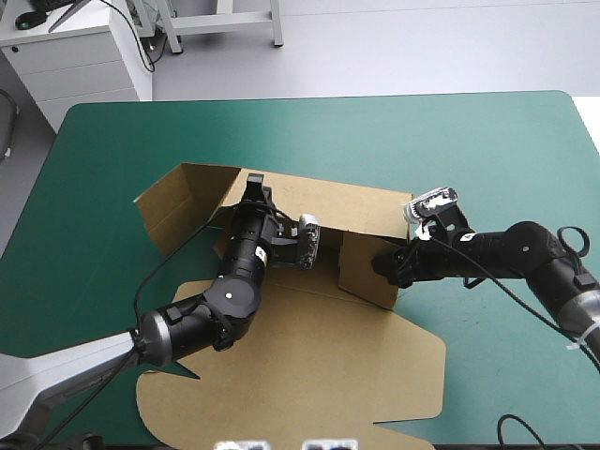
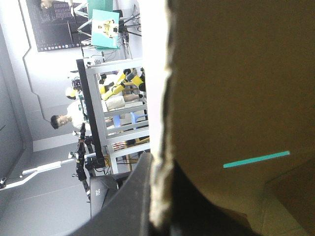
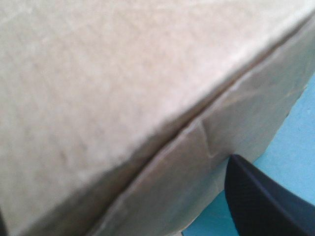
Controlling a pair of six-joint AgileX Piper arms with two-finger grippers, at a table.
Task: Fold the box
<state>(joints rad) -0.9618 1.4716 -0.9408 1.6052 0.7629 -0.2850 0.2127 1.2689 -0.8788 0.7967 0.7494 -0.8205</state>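
Note:
The brown box [image 1: 309, 366] lies mid-table with its lid part flat toward the near edge. Its far wall [image 1: 319, 202] and right side wall [image 1: 368, 272] stand raised. My left gripper [image 1: 255, 189] sits at the top of the far wall near its left end. In the left wrist view the board's edge [image 2: 162, 123] runs between the black fingers [image 2: 135, 196], which are all but shut on it. My right gripper [image 1: 382, 262] is against the outside of the right side wall. Board [image 3: 123, 88] fills the right wrist view, with one finger [image 3: 261, 201] standing wide to the side.
A loose flap [image 1: 173, 202] of the box sticks out to the left of the far wall. Bare teal-green cover [image 1: 469, 141] stretches beyond and to the right of the box. The flat lid reaches almost to the table's near edge.

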